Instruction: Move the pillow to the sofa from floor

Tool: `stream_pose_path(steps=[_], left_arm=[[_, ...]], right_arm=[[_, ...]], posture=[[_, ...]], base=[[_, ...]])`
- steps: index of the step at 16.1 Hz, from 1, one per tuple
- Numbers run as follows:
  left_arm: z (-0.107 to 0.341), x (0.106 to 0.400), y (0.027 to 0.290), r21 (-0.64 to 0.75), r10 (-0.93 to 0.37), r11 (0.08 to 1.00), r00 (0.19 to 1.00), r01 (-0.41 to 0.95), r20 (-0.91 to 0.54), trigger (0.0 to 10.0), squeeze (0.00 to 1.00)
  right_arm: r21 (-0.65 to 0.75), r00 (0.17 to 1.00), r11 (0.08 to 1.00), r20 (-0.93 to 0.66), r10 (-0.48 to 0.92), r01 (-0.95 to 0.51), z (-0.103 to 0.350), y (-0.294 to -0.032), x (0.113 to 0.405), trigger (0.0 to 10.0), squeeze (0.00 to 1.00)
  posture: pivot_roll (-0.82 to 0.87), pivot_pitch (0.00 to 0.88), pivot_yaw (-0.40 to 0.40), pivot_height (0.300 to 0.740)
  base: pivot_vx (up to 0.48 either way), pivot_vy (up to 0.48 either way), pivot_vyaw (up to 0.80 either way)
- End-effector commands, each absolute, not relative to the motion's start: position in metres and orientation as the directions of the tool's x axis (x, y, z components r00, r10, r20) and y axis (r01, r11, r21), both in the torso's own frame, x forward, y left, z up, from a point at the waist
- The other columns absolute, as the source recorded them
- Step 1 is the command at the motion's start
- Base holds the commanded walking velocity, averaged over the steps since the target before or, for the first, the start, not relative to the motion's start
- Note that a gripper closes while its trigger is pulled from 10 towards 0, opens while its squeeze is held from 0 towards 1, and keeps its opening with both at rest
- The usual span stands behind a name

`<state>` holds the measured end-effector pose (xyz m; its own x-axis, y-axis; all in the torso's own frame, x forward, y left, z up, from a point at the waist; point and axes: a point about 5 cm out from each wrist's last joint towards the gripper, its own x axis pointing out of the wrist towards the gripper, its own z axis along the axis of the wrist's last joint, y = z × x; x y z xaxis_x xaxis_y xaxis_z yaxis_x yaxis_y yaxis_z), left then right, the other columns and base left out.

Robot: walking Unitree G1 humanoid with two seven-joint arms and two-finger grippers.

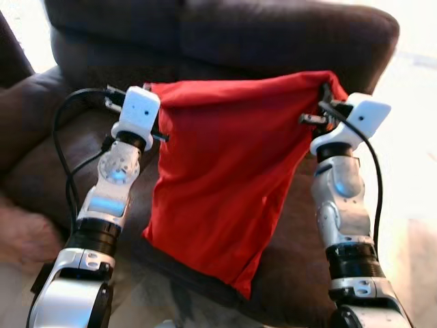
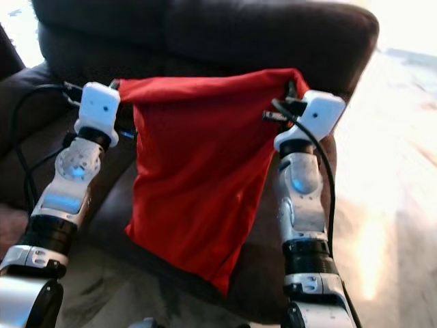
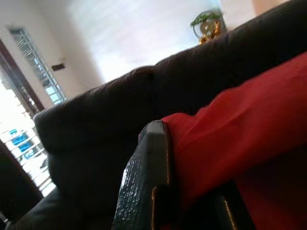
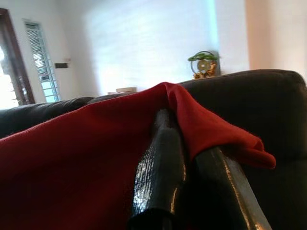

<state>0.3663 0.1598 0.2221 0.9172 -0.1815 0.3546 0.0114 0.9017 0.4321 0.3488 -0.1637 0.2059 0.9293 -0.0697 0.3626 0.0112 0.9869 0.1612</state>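
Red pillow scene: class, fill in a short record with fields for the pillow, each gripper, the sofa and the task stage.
pillow: red pillow, hanging in the air by its two top corners in front of the sofa
left gripper: left gripper shut on the pillow's top corner on its side
right gripper: right gripper shut on the other top corner, cloth bunched between its fingers
sofa: dark brown sofa, directly behind and below the pillow
task stage: pillow lifted, not yet set on the seat

A green plant ornament with a gold centre point(image 4: 204, 63) stands against a pale wall point(image 4: 144, 43). A louvred window point(image 4: 42, 62) sits beside a dark door frame point(image 4: 12, 57). Light marbled floor point(image 2: 403, 171).
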Motion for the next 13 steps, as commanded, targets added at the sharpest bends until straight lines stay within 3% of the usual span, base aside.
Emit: stream_pose_path(steps=[1, 4, 13], left_arm=[[0.223, 0.366, 0.16, 0.447, -0.196, 0.894, 0.918, 0.022, 0.346, 10.0, 0.0], [0.203, 0.37, 0.163, 0.488, -0.185, 0.871, 0.953, 0.046, 0.24, 10.0, 0.0], [0.164, 0.363, 0.17, 0.495, -0.142, 0.866, 0.984, 0.073, 0.104, 10.0, 0.0]], right_arm=[[0.159, 0.935, 0.987, 0.346, -0.08, 0.025, 0.199, -0.168, 0.348, 10.0, 0.0], [0.158, 0.96, 0.987, 0.268, -0.081, 0.039, 0.176, -0.168, 0.348, 10.0, 0.0], [0.138, 0.985, 0.99, 0.167, -0.04, 0.017, 0.143, -0.162, 0.339, 10.0, 0.0]], posture=[[0.04, 0.046, -0.028, 0.74], [0.05, 0.052, -0.029, 0.74], [0.05, 0.066, -0.027, 0.74]], base=[[0.0, 0.0, 0.0], [0.0, 0.0, 0.0], [0.0, 0.0, 0.0]])
